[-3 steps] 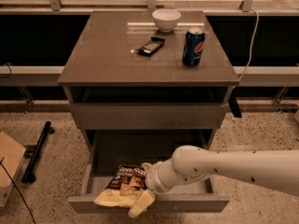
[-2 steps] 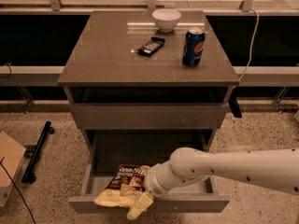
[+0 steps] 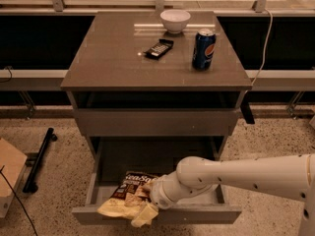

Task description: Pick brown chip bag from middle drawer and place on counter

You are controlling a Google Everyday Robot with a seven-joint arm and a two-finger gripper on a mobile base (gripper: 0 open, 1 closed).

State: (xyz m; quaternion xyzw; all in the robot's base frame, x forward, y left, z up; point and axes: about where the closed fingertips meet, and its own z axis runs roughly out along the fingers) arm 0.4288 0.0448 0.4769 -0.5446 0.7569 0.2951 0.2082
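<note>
The brown chip bag lies in the front left part of the open middle drawer, its white "Sea Salt" lettering facing up. My gripper reaches in from the right on a white arm and sits on the bag's near end, at the drawer's front panel. That end of the bag is pale yellow, and a gripper finger covers its right corner. The counter is the cabinet's glossy grey-brown top, above the drawer.
On the counter stand a white bowl, a blue soda can and a small black wrapped bar. A closed grey drawer front sits above the open drawer. A black bar and a cardboard box lie on the floor at left.
The arm and gripper have shifted very slightly at the bag's near end. The bag lies in the same place in the drawer.
</note>
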